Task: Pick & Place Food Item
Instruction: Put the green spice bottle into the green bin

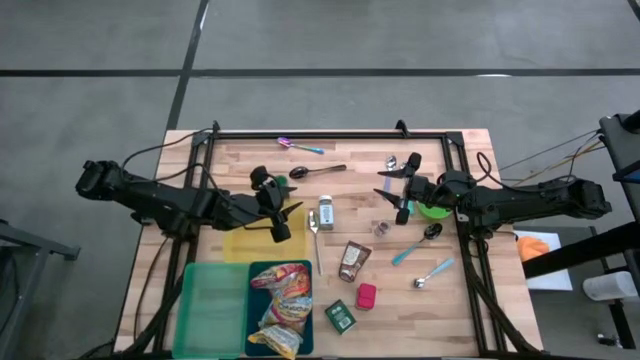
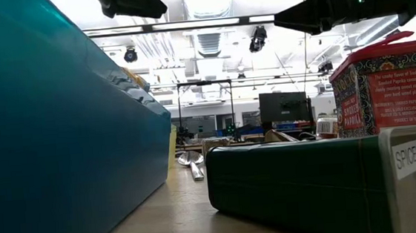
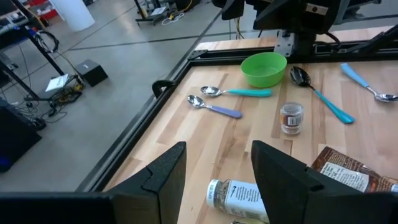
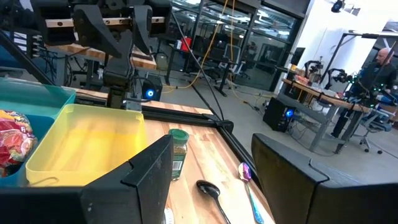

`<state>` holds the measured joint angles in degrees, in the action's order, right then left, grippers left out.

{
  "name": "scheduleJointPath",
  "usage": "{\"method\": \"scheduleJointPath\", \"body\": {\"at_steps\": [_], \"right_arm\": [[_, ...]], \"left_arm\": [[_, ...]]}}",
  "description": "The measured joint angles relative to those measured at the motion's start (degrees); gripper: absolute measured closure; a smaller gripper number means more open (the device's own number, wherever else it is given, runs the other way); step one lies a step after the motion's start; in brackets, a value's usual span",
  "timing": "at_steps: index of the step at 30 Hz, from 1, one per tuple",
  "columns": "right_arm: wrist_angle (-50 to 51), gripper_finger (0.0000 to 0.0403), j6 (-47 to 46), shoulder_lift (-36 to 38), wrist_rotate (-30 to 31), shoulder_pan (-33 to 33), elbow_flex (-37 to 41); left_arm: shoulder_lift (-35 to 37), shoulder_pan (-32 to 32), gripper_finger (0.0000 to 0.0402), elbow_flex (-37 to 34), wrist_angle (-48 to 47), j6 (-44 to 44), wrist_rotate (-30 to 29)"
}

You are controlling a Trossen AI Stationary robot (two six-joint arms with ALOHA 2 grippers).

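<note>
**Both arms up and empty over the counter, food still to be picked**

I have the left gripper (image 1: 277, 212) hovering above the counter (image 1: 460, 300) with its fingers apart and nothing between them. Just ahead of it and below lies a small white-labelled jar (image 3: 239, 198) on its side; past that stands a little spice shaker (image 3: 291, 117), and off to one side the corner of a brown packet (image 3: 351, 176). Farther ahead sit a green bowl (image 3: 264, 68) and several spoons.

The right gripper (image 1: 397, 194) also hangs clear, fingers apart, holding nothing. From its wrist I look across at a yellow tray (image 4: 93, 146) and a teal bin (image 1: 280, 310) with a snack bag (image 1: 283, 305) in it; a green bin (image 1: 212, 308) sits beside that one.

My guess is the jar is the left arm's target. To do it well I'd tip the left gripper downward, square the fingers across the jar's narrow width rather than its length, and come down slowly, since a round jar lying flat may roll away from a one-sided touch.
</note>
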<state>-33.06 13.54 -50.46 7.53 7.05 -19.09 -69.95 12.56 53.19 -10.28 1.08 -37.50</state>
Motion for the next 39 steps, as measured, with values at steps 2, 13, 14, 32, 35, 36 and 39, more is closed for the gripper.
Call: {"method": "scheduleJointPath", "body": {"at_steps": [2,13,14,32,35,36,39], "right_arm": [[0.00,0.0188,0.00,0.00,0.00,-0.02,0.00],[0.00,0.0188,0.00,0.00,0.00,0.00,0.00],[0.00,0.0188,0.00,0.00,-0.01,-0.01,0.00],[-0.02,0.0188,0.00,0.00,0.00,-0.02,0.00],[0.00,0.0188,0.00,0.00,0.00,-0.02,0.00],[-0.01,0.0188,0.00,0.00,0.00,-0.02,0.00],[-0.01,0.0188,0.00,0.00,0.00,-0.02,0.00]], "left_arm": [[0.00,0.00,0.0219,0.00,-0.10,0.47,0.02],[0.00,-0.02,0.0219,-0.09,-0.57,0.88,0.00],[0.00,-0.02,0.0219,-0.09,-0.78,0.88,0.00],[0.02,-10.24,0.0219,3.78,-17.92,8.65,1.62],[0.02,-14.18,0.0219,4.51,-19.70,8.73,4.53],[0.02,-15.56,0.0219,4.69,-20.18,8.86,6.03],[0.01,-19.55,0.0219,4.72,-20.83,9.27,10.09]]}}
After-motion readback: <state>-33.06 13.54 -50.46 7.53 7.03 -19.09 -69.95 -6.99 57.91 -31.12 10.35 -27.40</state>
